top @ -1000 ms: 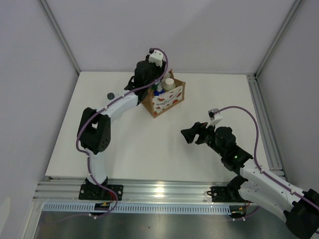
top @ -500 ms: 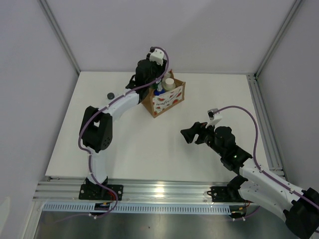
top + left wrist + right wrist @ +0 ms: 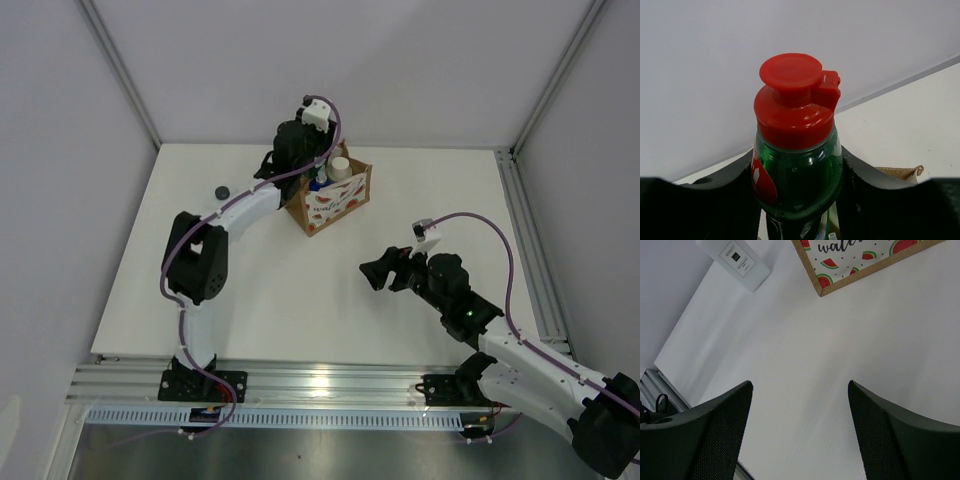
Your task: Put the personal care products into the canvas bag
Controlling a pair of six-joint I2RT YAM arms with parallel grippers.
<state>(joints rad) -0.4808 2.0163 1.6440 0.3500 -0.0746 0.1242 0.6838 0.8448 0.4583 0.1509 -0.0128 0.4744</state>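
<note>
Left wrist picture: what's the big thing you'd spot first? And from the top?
A dark green bottle with a bright red cap fills the left wrist view, pinched in the left gripper. From the top, that gripper hangs at the rim of the watermelon-printed canvas bag on the table's far side, a white-capped bottle showing inside. The right gripper hovers open over the table.
</note>
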